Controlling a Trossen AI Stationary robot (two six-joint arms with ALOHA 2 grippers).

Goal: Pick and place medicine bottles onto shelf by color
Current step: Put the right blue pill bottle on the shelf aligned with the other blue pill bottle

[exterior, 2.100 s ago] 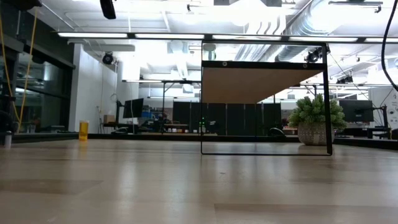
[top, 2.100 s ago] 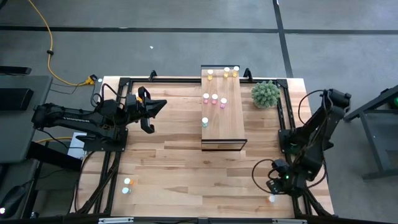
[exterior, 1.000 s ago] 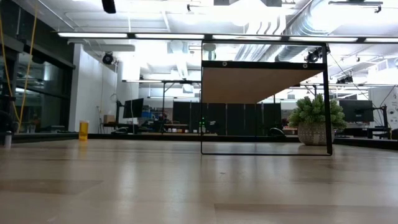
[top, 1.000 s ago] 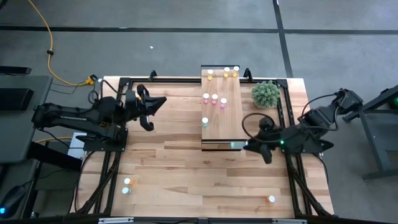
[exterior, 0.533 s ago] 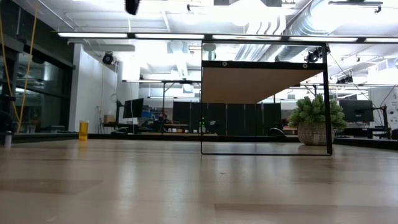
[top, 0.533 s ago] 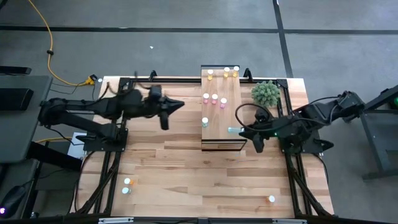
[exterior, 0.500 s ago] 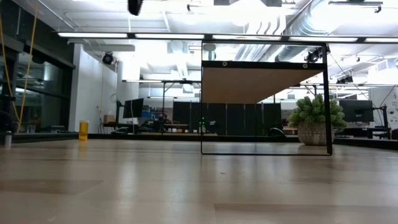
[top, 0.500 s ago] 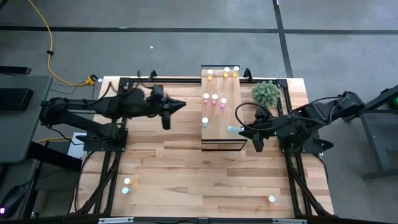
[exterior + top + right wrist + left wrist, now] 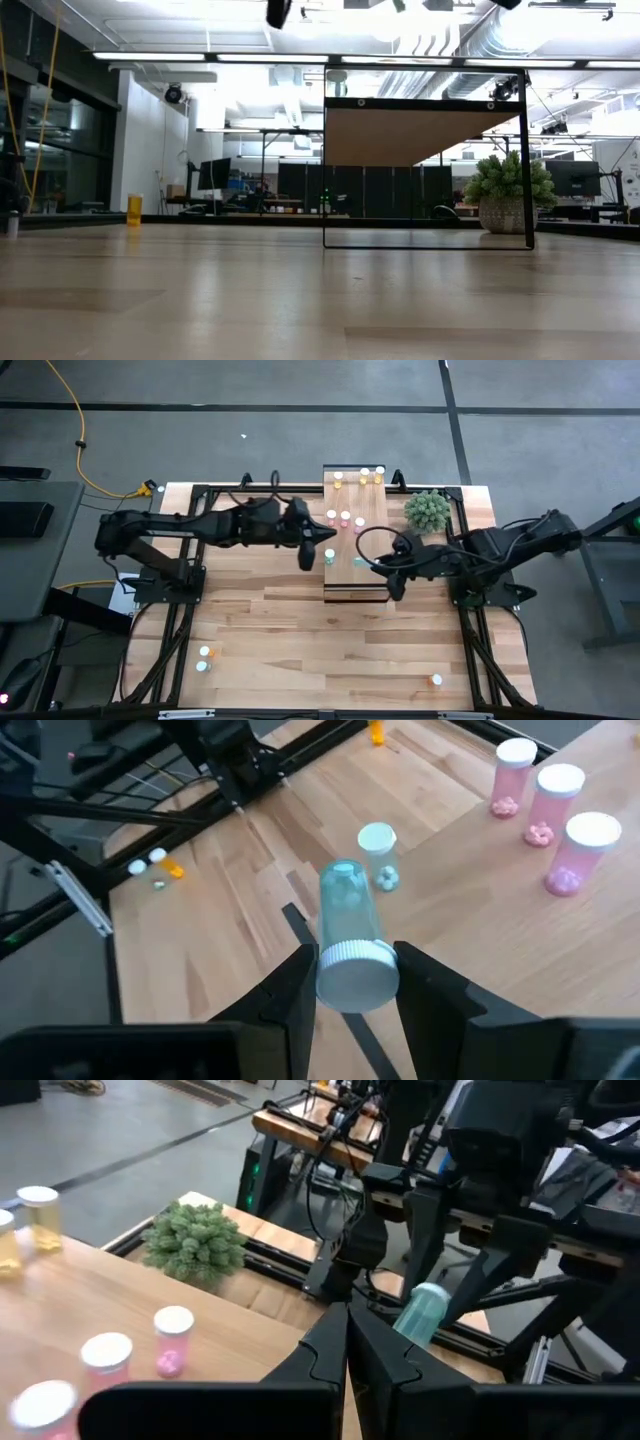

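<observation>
Blue-green bottle (image 9: 347,910) in right tool (image 9: 350,982) — above shelf (image 9: 372,545).

Three yellow bottles (image 9: 363,475), three pink bottles (image 9: 345,518), two blue-green bottles (image 9: 348,910), one plant (image 9: 427,510).

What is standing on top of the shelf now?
On the shelf: three yellow bottles, three pink bottles, one blue-green bottle. The claws hide part of its surface.

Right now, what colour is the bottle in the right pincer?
Pale blue-green bottle with a white cap, clearest in the right wrist view.
</observation>
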